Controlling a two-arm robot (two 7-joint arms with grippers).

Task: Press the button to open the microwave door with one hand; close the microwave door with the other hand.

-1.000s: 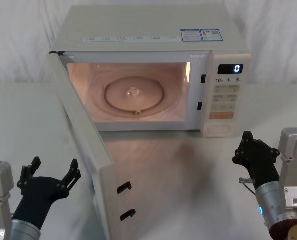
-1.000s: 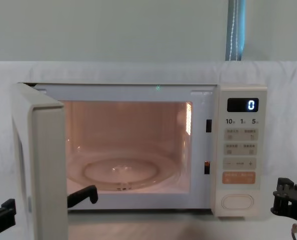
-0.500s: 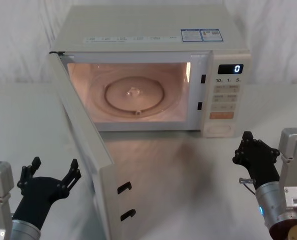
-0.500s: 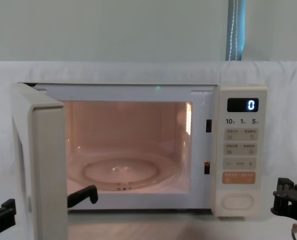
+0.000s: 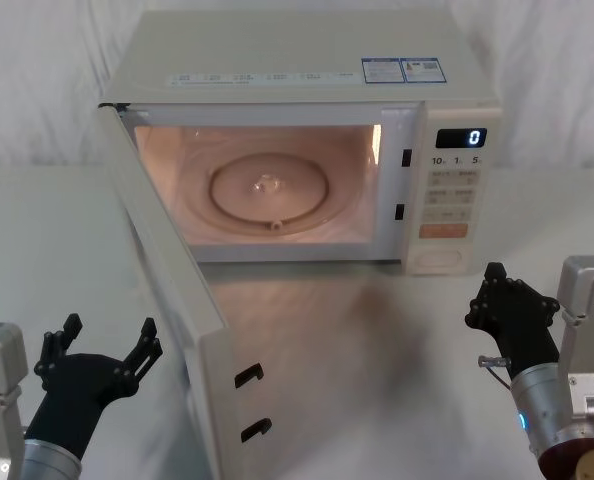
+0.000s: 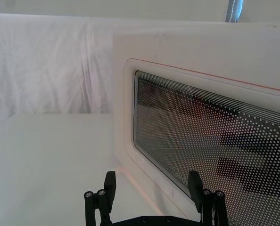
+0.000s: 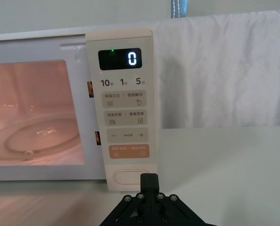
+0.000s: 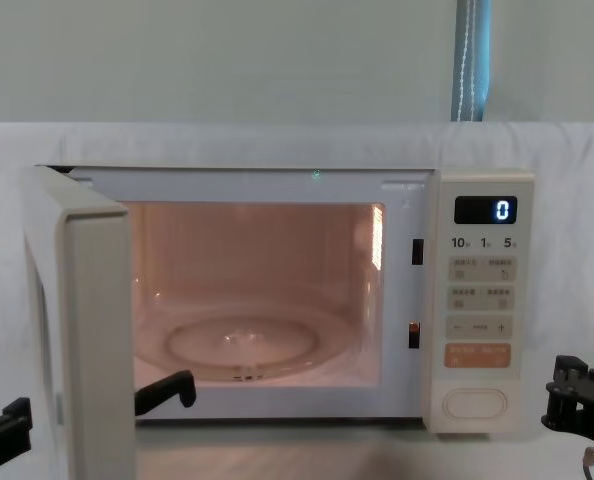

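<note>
So the microwave door is swung wide open on its left-side hinge, sticking out from the oven toward the robot, its free edge with the two latch hooks nearest the camera. Its long axis runs front to back across the table, and it stands upright. Inside, the cavity is lit up warm and the glass turntable sits flat on the floor of it. The display reads 0.

The button, that big blank oval one, is at the very bottom of the control panel on the microwave's right side, just under the orange key. Nothing's touching it.

The left gripper is low on the robot's left, on the outer, window side of the door. Fingers are spread wide, holding nothing, and it's near the door but not touching as far as I can see.

The right gripper hovers over the table in front of the control panel, well short of the button. Its fingers look pressed together, empty.
</note>
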